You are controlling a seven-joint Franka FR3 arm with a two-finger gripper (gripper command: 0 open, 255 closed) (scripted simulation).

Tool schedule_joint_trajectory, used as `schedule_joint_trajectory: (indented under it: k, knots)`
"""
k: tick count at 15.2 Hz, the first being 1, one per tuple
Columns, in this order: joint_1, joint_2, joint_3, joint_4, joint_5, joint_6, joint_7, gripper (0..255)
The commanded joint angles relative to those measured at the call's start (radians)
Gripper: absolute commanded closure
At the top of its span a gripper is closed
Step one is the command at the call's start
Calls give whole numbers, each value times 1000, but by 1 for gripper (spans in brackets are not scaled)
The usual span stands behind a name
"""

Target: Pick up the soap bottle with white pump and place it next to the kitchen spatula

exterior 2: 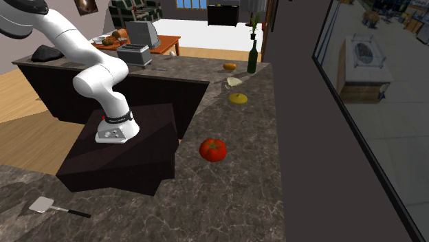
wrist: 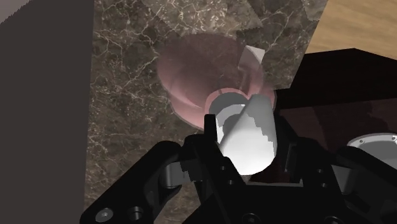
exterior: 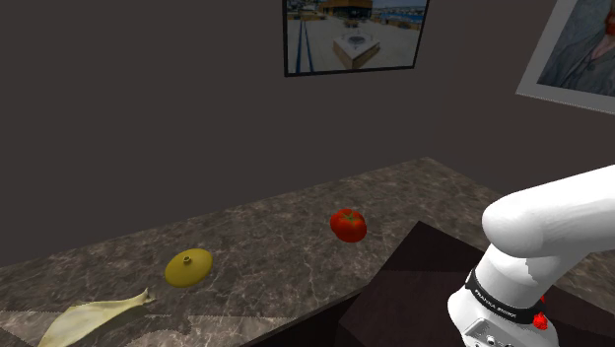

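In the wrist view my gripper [wrist: 247, 141] is shut on the soap bottle [wrist: 194, 76]. Its black fingers [wrist: 210, 130] clasp the white pump [wrist: 249, 130], and the translucent pink body hangs beyond them over the dark marble counter [wrist: 127, 102]. The kitchen spatula [exterior 2: 52, 205], with a pale blade and a black handle, lies on the counter at the second exterior view's lower left, near the dark stand [exterior 2: 130, 161]. The white arm [exterior 2: 89, 62] rises from the stand toward that view's upper left.
A red tomato [exterior 2: 212, 148], a yellow fruit [exterior 2: 238, 98] and a pale peel-like piece [exterior 2: 234, 81] lie along the counter. A dark wine bottle [exterior 2: 252, 56] stands at its far end. A toaster [exterior 2: 134, 54] sits on the other counter. A dark wall [exterior: 148, 118] runs behind.
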Motion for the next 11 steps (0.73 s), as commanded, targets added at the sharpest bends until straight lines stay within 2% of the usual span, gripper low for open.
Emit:
schedule_joint_trajectory:
  k: [1,11]
  knots:
    - [-7,-7,-3,-25,-7,22,5,255]
    - [-38,-45,-27,-153,-48,132,34,255]
